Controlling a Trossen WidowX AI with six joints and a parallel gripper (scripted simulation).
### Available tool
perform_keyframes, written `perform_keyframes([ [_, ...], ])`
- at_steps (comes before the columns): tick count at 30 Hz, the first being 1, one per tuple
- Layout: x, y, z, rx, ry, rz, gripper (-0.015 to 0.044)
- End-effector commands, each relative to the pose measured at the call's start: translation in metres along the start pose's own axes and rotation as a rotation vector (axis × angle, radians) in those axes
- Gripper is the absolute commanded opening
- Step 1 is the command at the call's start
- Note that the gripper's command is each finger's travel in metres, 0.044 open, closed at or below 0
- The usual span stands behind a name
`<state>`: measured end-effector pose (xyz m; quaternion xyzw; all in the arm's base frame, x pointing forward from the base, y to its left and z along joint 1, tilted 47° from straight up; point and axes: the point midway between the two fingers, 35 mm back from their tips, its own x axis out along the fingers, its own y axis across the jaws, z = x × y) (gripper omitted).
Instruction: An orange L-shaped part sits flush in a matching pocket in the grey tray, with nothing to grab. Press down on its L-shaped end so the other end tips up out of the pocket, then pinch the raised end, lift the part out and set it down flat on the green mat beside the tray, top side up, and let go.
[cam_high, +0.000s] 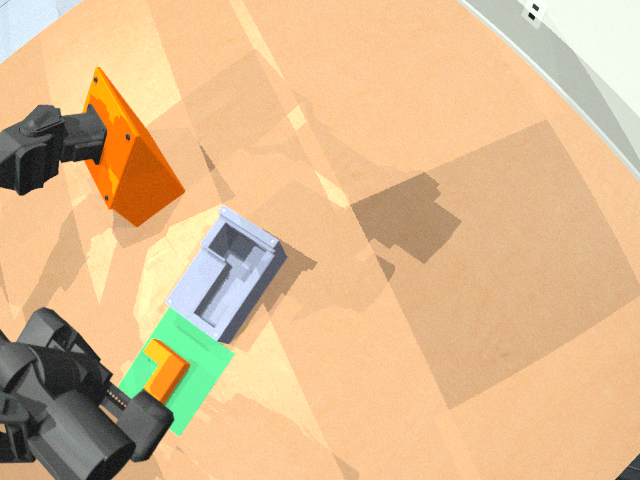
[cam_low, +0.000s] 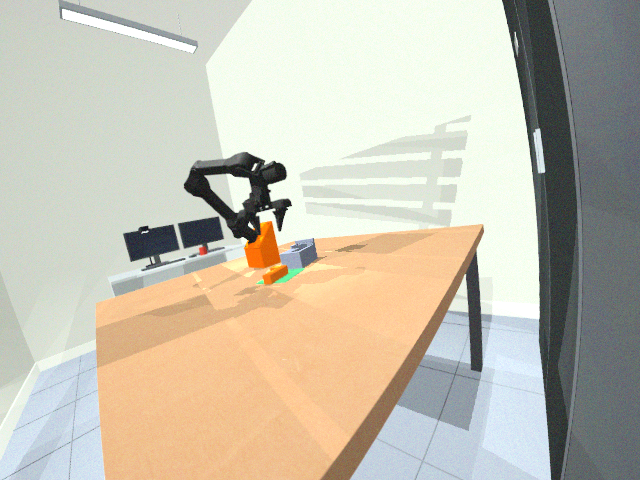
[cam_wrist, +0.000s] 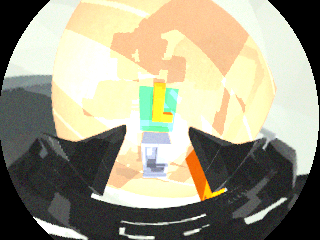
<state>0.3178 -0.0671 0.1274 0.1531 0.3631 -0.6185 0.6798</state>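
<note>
The orange L-shaped part (cam_high: 171, 376) (cam_low: 275, 273) (cam_wrist: 158, 102) lies on the green mat (cam_high: 212, 361) (cam_low: 295, 275) (cam_wrist: 145, 107). It looks flat, its L-shaped end toward the tray and its long leg pointing away; its outline is turned the same way as the pocket's. The grey tray (cam_high: 191, 284) (cam_low: 305, 255) (cam_wrist: 156, 139) stands against the mat's edge with its pocket empty. My gripper (cam_low: 268, 233) (cam_wrist: 158, 130) is wide open and empty, above the part and clear of it. In the top view my arm hides the fingertips and the near end of the long leg.
An orange wedge-shaped block (cam_high: 147, 178) (cam_low: 262, 254) (cam_wrist: 197, 172) carries the arm's base and stands to one side of the tray. A wooden table (cam_high: 361, 335) (cam_low: 248, 372) bears everything. Shadows cross the table. Monitors (cam_low: 151, 242) stand on a separate desk behind.
</note>
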Motion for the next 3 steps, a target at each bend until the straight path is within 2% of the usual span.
perform_keyframes([
  [1,-0.0001,0.0003,0.0001,-0.004,-0.001,0.001,0.0400],
  [3,-0.0001,0.0003,0.0001,-0.004,-0.001,0.001,0.0400],
])
